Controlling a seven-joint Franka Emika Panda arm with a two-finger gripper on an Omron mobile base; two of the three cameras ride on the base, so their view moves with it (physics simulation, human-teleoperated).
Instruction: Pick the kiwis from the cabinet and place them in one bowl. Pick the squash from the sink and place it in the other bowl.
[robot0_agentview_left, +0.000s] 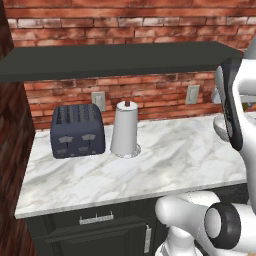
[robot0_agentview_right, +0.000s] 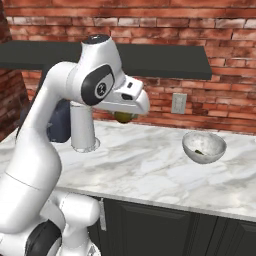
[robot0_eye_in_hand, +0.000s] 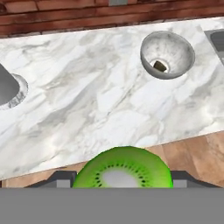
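Overhead, the dark cabinet (robot0_agentview_left: 115, 60) runs flat along the brick wall (robot0_agentview_left: 150, 95), above the marble counter (robot0_agentview_left: 150, 165). We see our gripper (robot0_agentview_right: 125, 116) hanging in the air over the counter, out in front of the cabinet's underside, with a kiwi (robot0_eye_in_hand: 122, 170) held between its jaws; in the hand view the fruit shows its bright green cut face with a pale core and dark seeds, sitting right at the fingers. From the right base view only the kiwi's olive underside peeks out below the hand.

Off to the right on the counter stands the pale speckled bowl (robot0_agentview_right: 204, 146), well apart from the gripper, and we can make out a small dark-green thing lying in its bottom, probably the other kiwi (robot0_eye_in_hand: 160, 66). Bare marble lies between the hand and that bowl.

On the left side stand a paper-towel roll (robot0_agentview_left: 125, 129) and, just beside it, a dark blue toaster (robot0_agentview_left: 77, 131), both back near the wall. A corner of the grey sink (robot0_eye_in_hand: 216, 40) shows past the bowl. Dark lower cupboards (robot0_agentview_left: 100, 230) with metal handles sit beneath the counter.
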